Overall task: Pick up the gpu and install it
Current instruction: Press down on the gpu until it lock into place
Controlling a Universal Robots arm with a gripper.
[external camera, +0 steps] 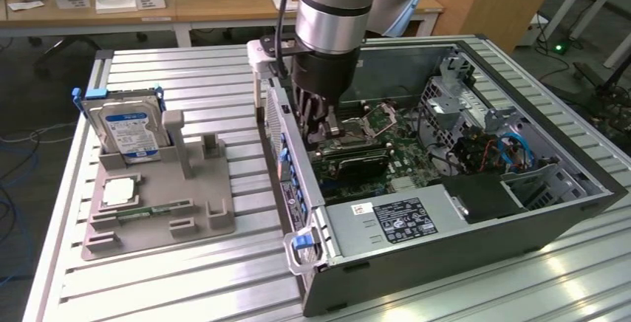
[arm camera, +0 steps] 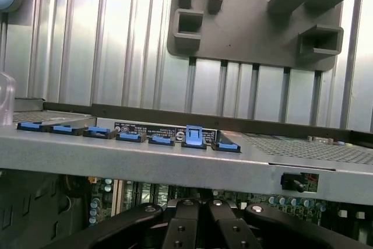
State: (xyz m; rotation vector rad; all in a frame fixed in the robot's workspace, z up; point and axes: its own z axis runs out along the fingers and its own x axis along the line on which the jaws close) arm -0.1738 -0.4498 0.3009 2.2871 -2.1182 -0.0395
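Your tool [external camera: 318, 134] is down inside the open computer case [external camera: 552, 211], low over the motherboard [external camera: 394, 156] near the CPU socket [external camera: 380, 120]. From the wrist view the dark fingers [arm camera: 180, 225] sit pressed together at the middle, so the tool is closed; I cannot make out the gpu between them or anywhere else in the case, and cannot tell you where it is. Just beyond the fingers you see the case's rear wall with its row of blue slot clips [arm camera: 140, 137], one of them [arm camera: 193, 136] standing up higher than the rest. On the exterior view's left, the grey parts tray [external camera: 158, 204] lies on the ribbed metal worktop [external camera: 236, 278], beside the case. It carries the silver hard drive [external camera: 128, 131] with the blue label standing upright, and a narrow green memory stick [external camera: 156, 210] lying flat near its middle.
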